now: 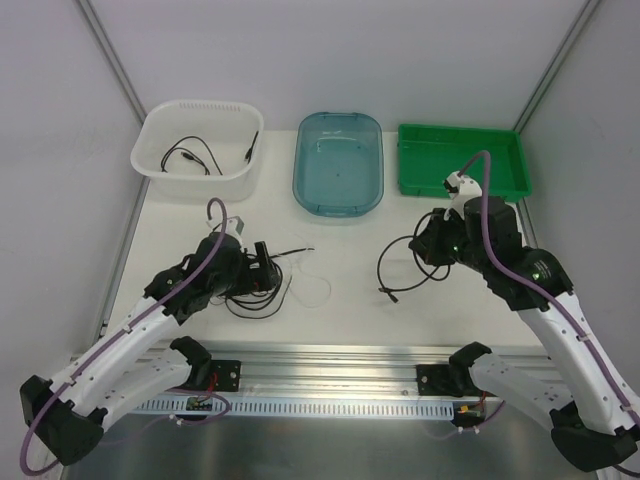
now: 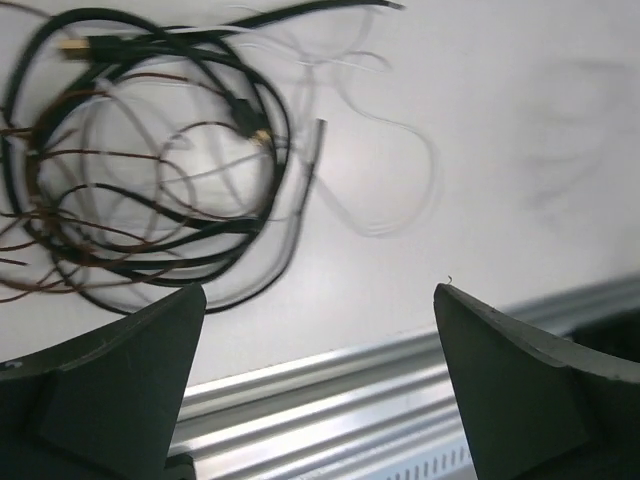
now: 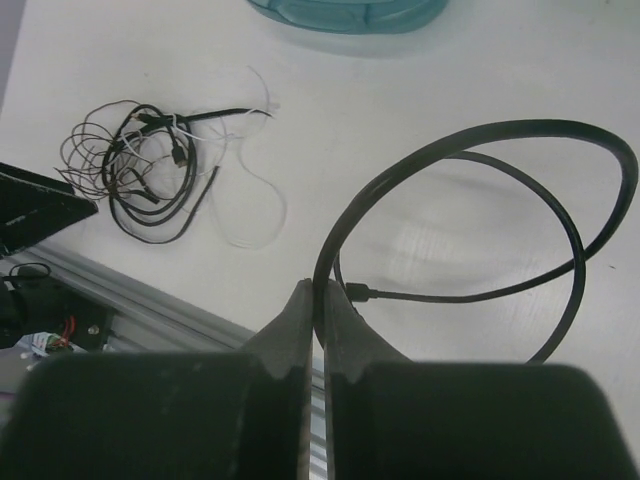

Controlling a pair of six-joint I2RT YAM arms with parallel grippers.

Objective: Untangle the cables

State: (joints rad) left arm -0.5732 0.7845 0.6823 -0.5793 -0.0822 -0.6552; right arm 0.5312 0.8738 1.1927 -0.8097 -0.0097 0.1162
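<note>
Tabletop (image 1: pixel 350 292): white basket (image 1: pixel 226 138) holds black cables (image 1: pixel 190 156), beside teal tub (image 1: pixel 340 170).

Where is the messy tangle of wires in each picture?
Top external: tangle left of centre, on the table.
Left wrist: tangle at upper left.
Right wrist: tangle at upper left.
Shared landmark: the metal rail along the table's near edge, just below the tangle.
</note>
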